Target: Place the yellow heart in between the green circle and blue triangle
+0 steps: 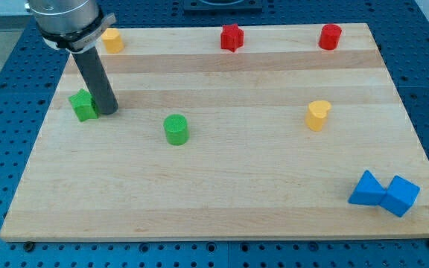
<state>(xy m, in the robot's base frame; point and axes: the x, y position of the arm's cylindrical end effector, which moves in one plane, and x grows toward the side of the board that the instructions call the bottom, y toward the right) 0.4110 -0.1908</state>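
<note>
The approach is in hand: the tool [109,112], a bare rod holding nothing, touches the green star [84,105], well apart from the yellow heart [318,115]. The heart must be reached from its far side, then pushed between the green circle [176,129] and blue triangle [367,188].

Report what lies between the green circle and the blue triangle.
Nothing: in the camera view, bare board runs from green circle to blue triangle; yellow heart sits above that line.

No readable text in view

No letters, numbers, brands or signs can be read anywhere; the wooden bench [222,201] carries no print; the coloured blocks show plain faces; the blue perforated surface around the bench is unmarked; the grey arm housing at the upper left of the frame shows no legible label.
</note>
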